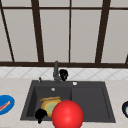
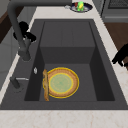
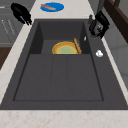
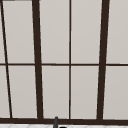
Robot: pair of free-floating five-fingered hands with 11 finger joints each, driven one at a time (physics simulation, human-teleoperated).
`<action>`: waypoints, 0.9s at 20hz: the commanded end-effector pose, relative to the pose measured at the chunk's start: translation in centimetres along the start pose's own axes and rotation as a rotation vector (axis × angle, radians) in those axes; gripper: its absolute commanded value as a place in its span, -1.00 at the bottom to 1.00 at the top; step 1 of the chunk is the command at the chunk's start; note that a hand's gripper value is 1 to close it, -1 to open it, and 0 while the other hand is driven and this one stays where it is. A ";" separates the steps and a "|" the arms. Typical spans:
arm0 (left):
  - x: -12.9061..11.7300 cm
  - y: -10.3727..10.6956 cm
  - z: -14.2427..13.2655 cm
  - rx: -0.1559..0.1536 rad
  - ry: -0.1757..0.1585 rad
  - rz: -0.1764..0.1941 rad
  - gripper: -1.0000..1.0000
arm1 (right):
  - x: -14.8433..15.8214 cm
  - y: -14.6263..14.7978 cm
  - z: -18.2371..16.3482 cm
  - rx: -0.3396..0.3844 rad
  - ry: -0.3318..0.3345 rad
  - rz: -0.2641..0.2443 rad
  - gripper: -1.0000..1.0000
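The right hand sits just beside the faucet at the back rim of the sink, its fingers curled toward the faucet body, though whether they actually clamp it cannot be told; the left hand hangs at the sink's front left rim with fingers curled downward, holding nothing. The yellow plate lies flat in the left basin with a wooden utensil along its faucet-side edge. For a clean move at the faucet, bring the hand squarely onto the faucet body and confirm firm contact before applying any turning force.
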 end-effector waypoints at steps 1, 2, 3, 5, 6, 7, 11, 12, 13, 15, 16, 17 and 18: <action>0.0 0.0 0.0 0.000 0.000 0.000 0.00 | 1.0 -1.3 0.9 -0.029 0.001 0.033 1.00; 0.0 0.0 0.0 0.000 0.000 0.000 0.00 | 1.0 -1.4 1.0 -0.031 0.006 0.034 1.00; 0.0 0.0 0.0 0.000 0.000 0.000 0.00 | 1.1 -1.4 1.2 -0.029 0.012 0.037 1.00; 0.0 0.0 0.0 0.000 0.000 0.000 0.00 | 1.3 -1.3 1.4 -0.024 0.027 0.048 1.00; 0.0 0.0 0.0 0.000 0.000 0.000 0.00 | 1.4 -1.2 1.4 -0.026 0.034 0.054 1.00; 0.0 0.0 0.0 0.000 0.000 0.000 0.00 | 1.6 -1.1 1.4 -0.030 0.040 0.060 1.00; 0.0 0.0 0.0 0.000 0.000 0.000 0.00 | 2.0 -1.1 1.7 -0.041 0.063 0.068 1.00; 0.0 0.0 0.0 0.000 0.000 0.000 0.00 | 2.0 -1.1 1.7 -0.041 0.064 0.065 1.00; 0.0 0.0 0.0 0.000 0.000 0.000 0.00 | 2.0 -1.1 1.7 -0.041 0.065 0.063 1.00; 0.0 0.0 0.0 0.000 0.000 0.000 0.00 | 2.1 -1.0 1.6 -0.039 0.065 0.060 1.00; 0.0 0.0 0.0 0.000 0.000 0.000 0.00 | 2.1 -1.0 1.5 -0.040 0.066 0.059 1.00; 0.0 0.0 0.0 0.000 0.000 0.000 0.00 | 2.1 -1.0 1.5 -0.041 0.066 0.057 1.00; 0.0 0.0 0.0 0.000 0.000 0.000 0.00 | 2.1 -1.0 1.5 -0.043 0.067 0.054 1.00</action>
